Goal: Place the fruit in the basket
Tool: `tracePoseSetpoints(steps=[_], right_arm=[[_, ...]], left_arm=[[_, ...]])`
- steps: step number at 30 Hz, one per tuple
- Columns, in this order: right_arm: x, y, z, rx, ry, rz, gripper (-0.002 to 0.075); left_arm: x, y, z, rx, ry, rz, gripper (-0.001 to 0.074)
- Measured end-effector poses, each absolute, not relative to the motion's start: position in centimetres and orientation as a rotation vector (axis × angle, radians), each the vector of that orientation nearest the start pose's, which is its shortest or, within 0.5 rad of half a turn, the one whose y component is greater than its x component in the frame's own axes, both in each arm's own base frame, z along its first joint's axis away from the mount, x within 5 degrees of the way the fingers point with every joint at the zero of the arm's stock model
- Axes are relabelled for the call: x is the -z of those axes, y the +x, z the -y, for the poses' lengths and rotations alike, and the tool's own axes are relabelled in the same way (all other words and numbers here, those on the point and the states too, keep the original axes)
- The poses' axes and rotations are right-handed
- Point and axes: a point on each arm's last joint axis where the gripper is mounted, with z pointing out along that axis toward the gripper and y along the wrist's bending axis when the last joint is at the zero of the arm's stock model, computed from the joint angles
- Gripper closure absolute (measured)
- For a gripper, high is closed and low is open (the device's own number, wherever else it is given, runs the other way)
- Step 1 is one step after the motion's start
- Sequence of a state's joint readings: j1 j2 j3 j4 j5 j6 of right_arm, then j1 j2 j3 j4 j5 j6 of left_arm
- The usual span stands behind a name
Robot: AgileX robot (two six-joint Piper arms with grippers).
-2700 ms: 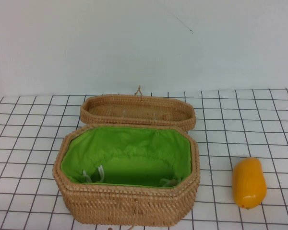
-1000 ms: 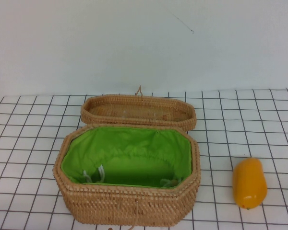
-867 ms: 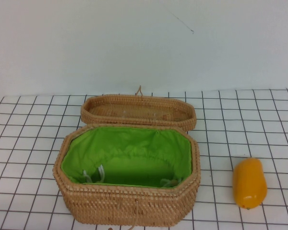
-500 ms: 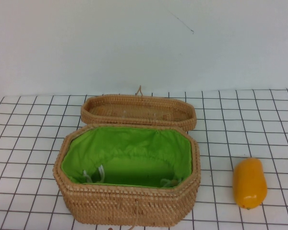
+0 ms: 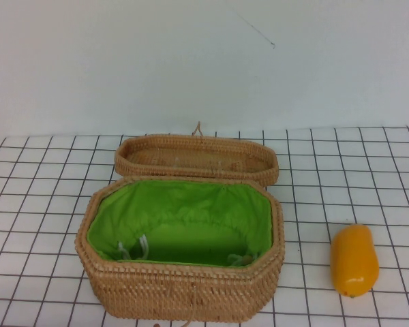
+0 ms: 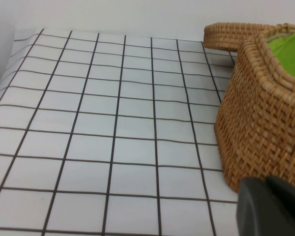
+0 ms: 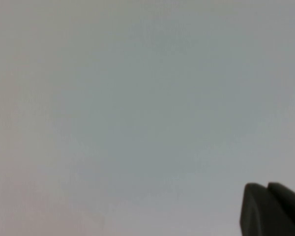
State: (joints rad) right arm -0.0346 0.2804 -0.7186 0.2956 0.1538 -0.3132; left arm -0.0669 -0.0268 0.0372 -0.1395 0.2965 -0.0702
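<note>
The fruit (image 5: 354, 260) is lying right of the open basket (image 5: 180, 293), bare grid between. Left gripper (image 6: 271, 206) is low and right gripper (image 7: 271, 209) is raised high; grip unclear.

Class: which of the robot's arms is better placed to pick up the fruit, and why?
Probably the right: the fruit lies right of the basket. Neither gripper is over the table; the left gripper sits beside the basket, the right gripper faces blank wall.
</note>
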Motion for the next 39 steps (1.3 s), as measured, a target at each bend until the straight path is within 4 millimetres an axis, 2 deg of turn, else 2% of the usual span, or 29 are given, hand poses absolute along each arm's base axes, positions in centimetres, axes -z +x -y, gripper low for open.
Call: tracePoseSetpoints(steps=[3,6,10,18,23,27,31,34,39], right_arm=[[-42.0,6.5,-0.7,-0.02,-0.081,-1.449,0.0728],[-42.0,8.8,-0.7,-0.035,-0.09,-1.546,0.0728],[-41.1,11.2,-1.3,-0.217,-0.014,-1.646,0.0728],[-36.0,16.7,-3.2,-0.518,-0.057,-2.103,0.0728],[-32.6,20.7,-4.2,-0.708,-0.117,-2.294,0.0728],[-31.1,23.0,-5.0,-0.848,-0.151,-2.375,0.0727],[-30.5,24.9,-5.9,-0.856,-0.192,-2.431,0.0722],[-31.3,25.8,-7.6,-0.775,-0.217,-2.462,0.072],[-31.8,26.6,-10.9,-0.435,-0.127,-2.593,0.0718]], left_arm=[[-17.6,5.3,0.7,0.23,-0.093,-1.791,0.0734],[-17.6,5.3,0.7,0.23,-0.093,-1.791,0.0734],[-17.6,5.3,0.7,0.23,-0.093,-1.791,0.0734],[-17.6,5.3,0.7,0.23,-0.093,-1.791,0.0734],[-17.6,5.3,0.7,0.23,-0.093,-1.791,0.0734],[-17.6,5.3,0.7,0.23,-0.093,-1.791,0.0734],[-17.6,5.3,0.7,0.23,-0.093,-1.791,0.0734],[-17.6,5.3,0.7,0.23,-0.093,-1.791,0.0734],[-17.6,5.3,0.7,0.23,-0.093,-1.791,0.0734]])
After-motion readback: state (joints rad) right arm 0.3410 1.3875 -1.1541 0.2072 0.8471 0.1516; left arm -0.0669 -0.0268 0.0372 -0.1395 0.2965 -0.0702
